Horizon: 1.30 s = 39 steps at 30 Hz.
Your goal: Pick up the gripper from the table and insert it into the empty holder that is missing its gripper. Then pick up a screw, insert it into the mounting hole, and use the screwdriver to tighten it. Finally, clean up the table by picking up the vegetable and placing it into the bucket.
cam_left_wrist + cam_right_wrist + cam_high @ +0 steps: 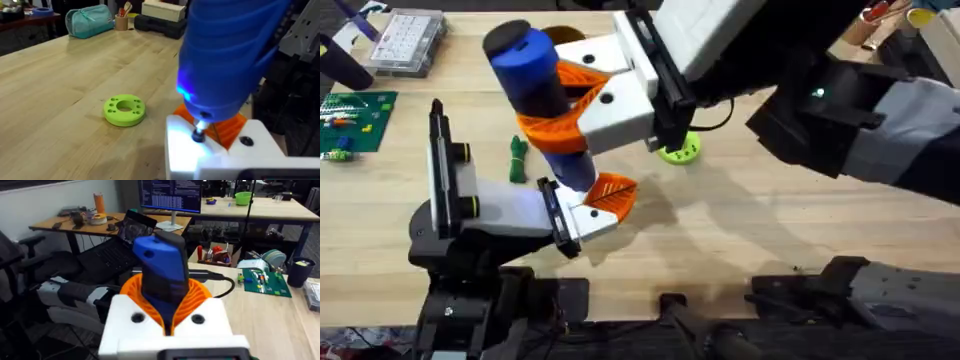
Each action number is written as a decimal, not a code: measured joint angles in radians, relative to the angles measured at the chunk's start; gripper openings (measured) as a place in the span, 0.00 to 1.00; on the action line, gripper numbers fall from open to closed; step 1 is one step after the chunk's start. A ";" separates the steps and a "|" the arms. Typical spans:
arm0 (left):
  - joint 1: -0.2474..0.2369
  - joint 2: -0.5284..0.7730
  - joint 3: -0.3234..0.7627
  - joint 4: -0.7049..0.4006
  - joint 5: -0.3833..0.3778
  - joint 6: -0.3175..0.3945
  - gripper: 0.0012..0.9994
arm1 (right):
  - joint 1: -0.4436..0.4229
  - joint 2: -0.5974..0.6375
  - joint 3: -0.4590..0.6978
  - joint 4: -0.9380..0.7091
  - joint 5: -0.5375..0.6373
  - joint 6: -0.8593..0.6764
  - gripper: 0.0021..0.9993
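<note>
1. While the right claw [582, 100] pinches the screwdriver [535, 75] between its orange pads, the tool stands nearly upright over the middle of the surface [740, 240], dark cap up.
2. Bit end sits on the white part of the left claw [585, 205]; in the left wrist view a blue glow shows at the screwdriver's tip [199, 131] where it meets the white block.
3. Left claw: cannot tell whether its fingers are spread or pressed together.
4. Bucket [563, 38]: just an orange and tan edge shows behind the screwdriver at the far side; contents hidden by the tool and right arm.
5. Clear parts box [408, 42] at far left corner, small compartments inside; contents too small to read.
6. Vegetable [517, 158] lies on the surface just left of the screwdriver, beside the black holder [445, 180].
7. Lime disc [680, 150] lies flat beside the right arm, apart from the vegetable.
8. Green circuit board [355, 120] at left edge.
</note>
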 joint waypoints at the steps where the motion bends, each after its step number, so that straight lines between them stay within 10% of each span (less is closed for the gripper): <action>1: 0.000 0.000 0.000 0.000 0.000 0.000 0.01 | 0.000 0.000 0.000 0.000 0.001 0.001 0.04; 31: 0.000 0.000 0.000 -0.002 0.002 -0.009 0.01 | 0.053 -0.060 -0.006 -0.126 0.163 -0.032 0.04; 39: 0.000 0.000 0.000 -0.003 0.007 -0.005 0.02 | 0.054 -0.135 -0.153 0.066 0.207 -0.018 0.04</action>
